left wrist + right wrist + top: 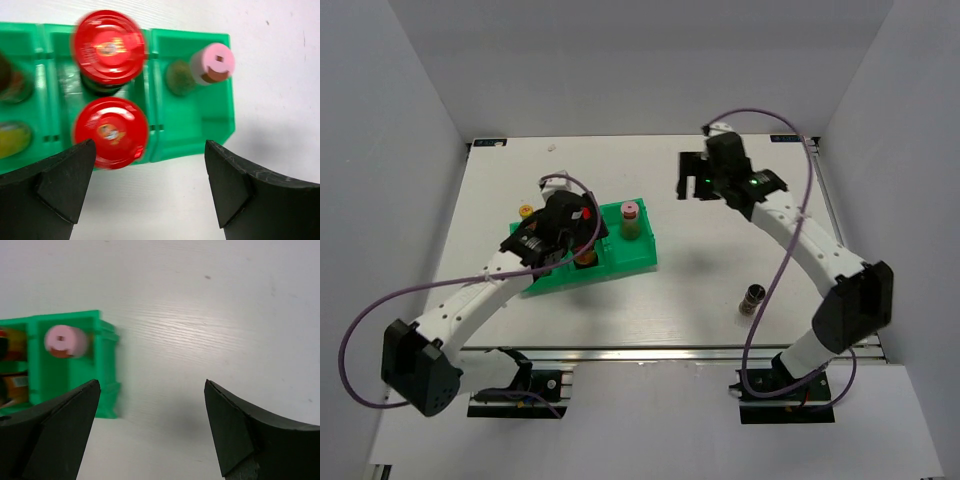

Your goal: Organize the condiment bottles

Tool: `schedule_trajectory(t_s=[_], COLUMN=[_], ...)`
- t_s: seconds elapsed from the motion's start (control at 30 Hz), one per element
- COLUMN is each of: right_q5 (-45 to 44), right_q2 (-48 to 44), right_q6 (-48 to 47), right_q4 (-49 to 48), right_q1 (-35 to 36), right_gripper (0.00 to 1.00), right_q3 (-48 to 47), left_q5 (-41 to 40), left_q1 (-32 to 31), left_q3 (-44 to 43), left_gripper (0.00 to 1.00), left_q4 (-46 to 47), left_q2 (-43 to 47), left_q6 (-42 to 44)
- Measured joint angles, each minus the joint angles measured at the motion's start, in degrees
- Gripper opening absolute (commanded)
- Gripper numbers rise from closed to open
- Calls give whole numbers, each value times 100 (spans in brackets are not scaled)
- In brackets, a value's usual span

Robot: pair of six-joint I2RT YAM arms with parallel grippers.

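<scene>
Beneath left arm (490,280) | tray (630,262) half hidden | bottles (585,259) partly covered

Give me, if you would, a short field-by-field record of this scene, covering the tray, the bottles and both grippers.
tray: green plastic compartment tray, left of centre on the white table
middle compartment: red-capped bottle and second red-capped bottle
end compartment: pink-capped bottle, alone
outside tray: small dark bottle, on the table near the right arm
left gripper: open, above the tray, holding nothing
right gripper: open, over bare table beside the tray's end, holding nothing
</scene>
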State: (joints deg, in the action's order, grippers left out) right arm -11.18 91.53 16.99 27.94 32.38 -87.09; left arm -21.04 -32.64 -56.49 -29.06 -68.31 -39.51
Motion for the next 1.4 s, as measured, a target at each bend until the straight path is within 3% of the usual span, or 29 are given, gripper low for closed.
schedule_trajectory(t_s=[0.1, 0.27, 0.47, 0.57, 0.87, 1.27, 1.4], right_q5=[129, 164, 420, 588, 1121, 1467, 1508], right_q2=[-815, -1919, -2833, -2970, -2942, -2942, -2944], right_q6=[225, 516, 717, 793, 811, 752, 734], right_q4=[-107, -103, -94, -109, -116, -120, -153], right_q1=[-787, -1834, -3154, -3639, -3934, -3989, -3991], right_gripper=[89, 89, 89, 89, 89, 89, 89], right_q3=[1261, 2590, 3191, 3268, 3353, 3353, 3353], left_q5=[205, 723, 2267, 2516, 3036, 2592, 2522], left_q1=[-308, -1252, -2035, -2490, -3626, -3611, -3611], left_q3=[-256, -824, -1847, -2605, -4218, -5239, -5302], left_gripper=[98, 98, 98, 98, 98, 98, 88], left_q4=[170, 577, 977, 892, 439, 197, 179], left_q2=[-466, -1270, -2551, -3322, -4710, -5890, -6046], left_q6=[205, 774, 1888, 2382, 3416, 3606, 3600])
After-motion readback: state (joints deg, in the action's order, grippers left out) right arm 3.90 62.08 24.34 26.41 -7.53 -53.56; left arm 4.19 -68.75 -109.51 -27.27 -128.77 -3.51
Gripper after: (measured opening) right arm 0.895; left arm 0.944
